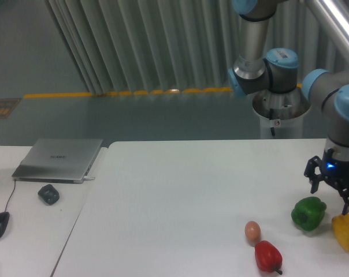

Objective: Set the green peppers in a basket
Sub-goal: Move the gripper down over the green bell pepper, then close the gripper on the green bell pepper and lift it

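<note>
Gripper (331,195) spread open, holding nothing; one green pepper (308,213) just below its fingers, one yellow pepper (346,230) beside.

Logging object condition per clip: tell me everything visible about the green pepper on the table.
The green pepper is a glossy, dark-green bell pepper, lumpy and lobed, looking whole. It sits on the white table near the right edge, apart from the yellow pepper to its right and from the red pepper and the egg to its left. The gripper hangs open just above and to its right, not touching it.
</note>
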